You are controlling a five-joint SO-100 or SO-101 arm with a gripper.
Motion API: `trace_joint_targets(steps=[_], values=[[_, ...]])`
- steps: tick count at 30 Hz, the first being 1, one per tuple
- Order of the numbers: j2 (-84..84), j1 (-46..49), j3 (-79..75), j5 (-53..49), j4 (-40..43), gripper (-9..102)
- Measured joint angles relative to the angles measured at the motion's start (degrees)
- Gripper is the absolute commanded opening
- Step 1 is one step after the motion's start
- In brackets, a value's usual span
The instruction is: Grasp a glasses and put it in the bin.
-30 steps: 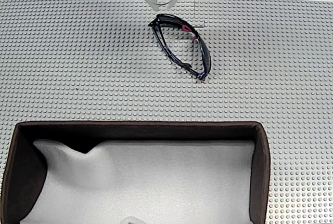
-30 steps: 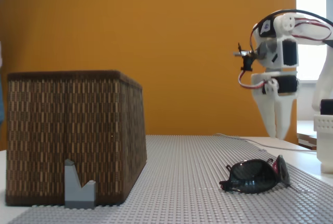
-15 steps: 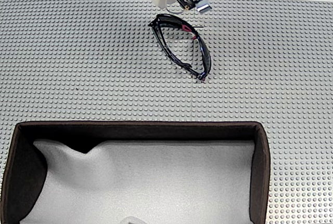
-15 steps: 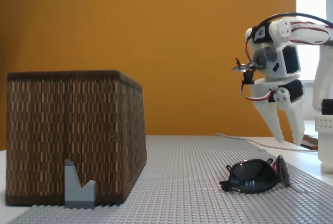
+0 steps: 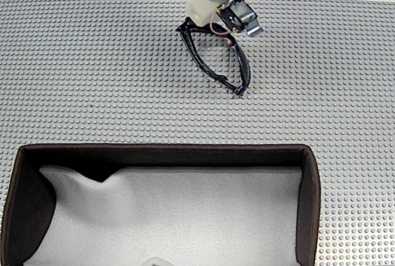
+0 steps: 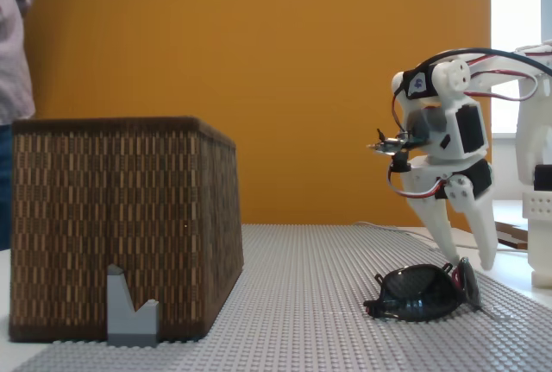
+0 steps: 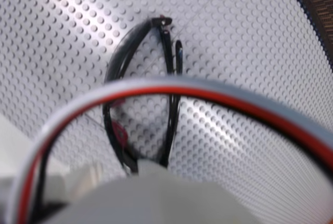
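Black folded glasses (image 5: pixel 244 68) with pink nose pads lie on the grey studded baseplate (image 5: pixel 92 81), near its far edge. In a fixed view from the side, my white gripper (image 6: pixel 468 260) hangs open just above the glasses (image 6: pixel 423 293), with its fingers (image 6: pixel 442 234) spread over their right end. From above, the gripper (image 5: pixel 210 22) covers the far end of the frame. In the wrist view the glasses (image 7: pixel 167 63) lie right below, crossed by a red and grey cable (image 7: pixel 208 95). The bin (image 5: pixel 308 204), dark brown with white foam lining (image 5: pixel 185 216), stands at the near edge; its woven side (image 6: pixel 112 217) shows at left.
A small grey brick piece (image 6: pixel 129 312) leans against the bin's front. A person's sleeve (image 6: pixel 13 35) shows at the left edge of the side view. An orange wall (image 6: pixel 302 87) stands behind. Open baseplate (image 6: pixel 302 303) lies between bin and glasses.
The gripper has come down and forward over the far end of the glasses, with its fingers spread apart. A person's sleeve has come in at the left of the side view. The glasses have not moved.
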Motion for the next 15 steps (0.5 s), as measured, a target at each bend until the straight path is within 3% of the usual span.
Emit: trace_joint_targets(steps=[3, 5, 6, 15], values=[[-1.9, 0.0, -1.1, 0.0, -1.3, 15], [-3.2, -0.2, -1.9, 0.4, -1.6, 9], [-3.3, -0.4, -1.9, 0.4, -1.6, 1], [-5.5, -0.5, -6.0, 1.4, -2.5, -1]])
